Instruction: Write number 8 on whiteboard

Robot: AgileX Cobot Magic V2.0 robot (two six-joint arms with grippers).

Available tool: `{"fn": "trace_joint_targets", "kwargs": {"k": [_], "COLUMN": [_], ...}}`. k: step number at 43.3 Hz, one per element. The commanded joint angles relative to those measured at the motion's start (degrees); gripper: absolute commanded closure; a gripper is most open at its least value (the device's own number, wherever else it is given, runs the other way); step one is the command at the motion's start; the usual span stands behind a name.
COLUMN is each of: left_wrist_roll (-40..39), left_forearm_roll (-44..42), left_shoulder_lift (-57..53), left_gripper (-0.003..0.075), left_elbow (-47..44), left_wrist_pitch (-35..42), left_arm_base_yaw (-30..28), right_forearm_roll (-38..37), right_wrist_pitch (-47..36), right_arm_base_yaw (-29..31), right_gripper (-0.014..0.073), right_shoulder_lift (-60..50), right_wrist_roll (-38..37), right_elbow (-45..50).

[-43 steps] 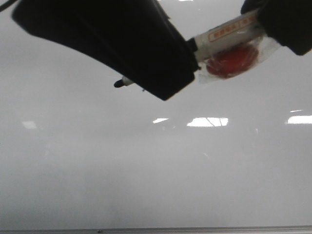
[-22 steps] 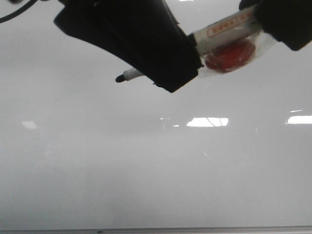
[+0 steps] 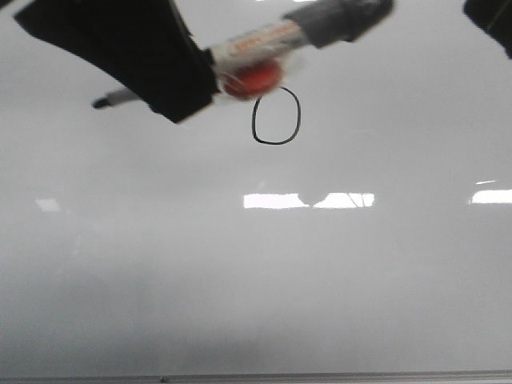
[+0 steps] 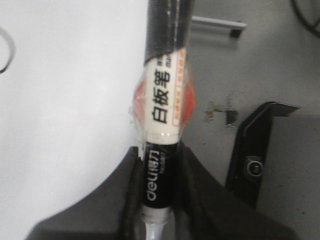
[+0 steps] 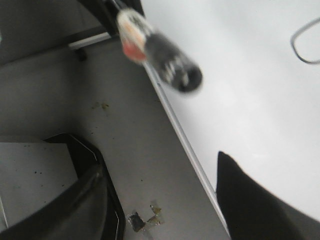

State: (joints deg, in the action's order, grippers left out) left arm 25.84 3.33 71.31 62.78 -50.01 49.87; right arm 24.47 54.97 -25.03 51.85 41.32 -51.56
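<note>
Whiteboard (image 3: pixel 256 272) — pale, glossy, with bright rectangular reflections across its middle and a thin grey frame along the bottom edge of the front view — carries a single black hand-drawn loop (image 3: pixel 276 117) in the upper centre of the frame, a closed oval; only this one loop of the number 8 shows there. The same stroke appears cut off at the left edge of the left wrist view and at the upper right of the right wrist view.

In the upper left of the front view, the left gripper (image 3: pixel 132 56) is closed around a marker (image 3: pixel 264 40), its black tip (image 3: pixel 102 102) sticking out toward the left. The left wrist view reads the marker clearly: "deli" in white on the black band between the jaws, and the large black characters "白板笔" on the white label above it, with a small orange-framed strip of print beside them too small to read. A red disc wrapped in clear tape (image 4: pixel 186 97) sits against the barrel.

The right gripper (image 5: pixel 160 200) stands spread wide with nothing between its fingers — a dark corner of it shows at the upper right of the front view.
</note>
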Motion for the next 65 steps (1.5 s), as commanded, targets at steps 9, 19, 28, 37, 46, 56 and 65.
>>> {"fn": "trace_joint_targets", "kwargs": {"k": [9, 19, 28, 37, 46, 56, 65], "left_wrist_roll": [-28.29, -24.73, -20.29, -20.40, -20.40, -20.40, -20.40], "left_forearm_roll": [-26.54, -16.87, 0.65, 5.05, 6.22, 6.22, 5.87], "left_shoulder_lift": [-10.65, -12.86, -12.86, -12.86, -9.52, -2.24, 4.83], "left_gripper": [0.0730, 0.0730, 0.0730, 0.0730, 0.0730, 0.0730, 0.0729], "left_elbow": [1.08, -1.71, -8.17, -17.51, -19.51, -19.29, -15.76], "left_wrist_pitch": [-3.04, 2.77, 16.20, 31.95, 37.42, 42.41, 42.15], "left_arm_base_yaw": [-3.57, -25.21, -44.58, -50.27, -50.08, -50.08, -50.08], "right_forearm_roll": [-1.46, -1.46, -1.46, -1.46, -1.46, -1.46, -1.46], "right_wrist_pitch": [0.52, 1.82, 1.82, 1.51, 1.06, 0.92, 0.92], "right_arm_base_yaw": [6.59, 6.59, 6.59, 6.59, 6.59, 6.59, 6.59], "right_gripper": [0.0094, 0.0094, 0.0094, 0.0094, 0.0094, 0.0094, 0.0094], "right_shoulder_lift": [-2.44, -2.44, -2.44, -2.44, -2.44, -2.44, -2.44], "right_wrist_roll": [-5.02, -5.02, -5.02, -5.02, -5.02, -5.02, -5.02], "right_elbow": [-1.45, -1.45, -1.45, -1.45, -1.45, -1.45, -1.45]}}
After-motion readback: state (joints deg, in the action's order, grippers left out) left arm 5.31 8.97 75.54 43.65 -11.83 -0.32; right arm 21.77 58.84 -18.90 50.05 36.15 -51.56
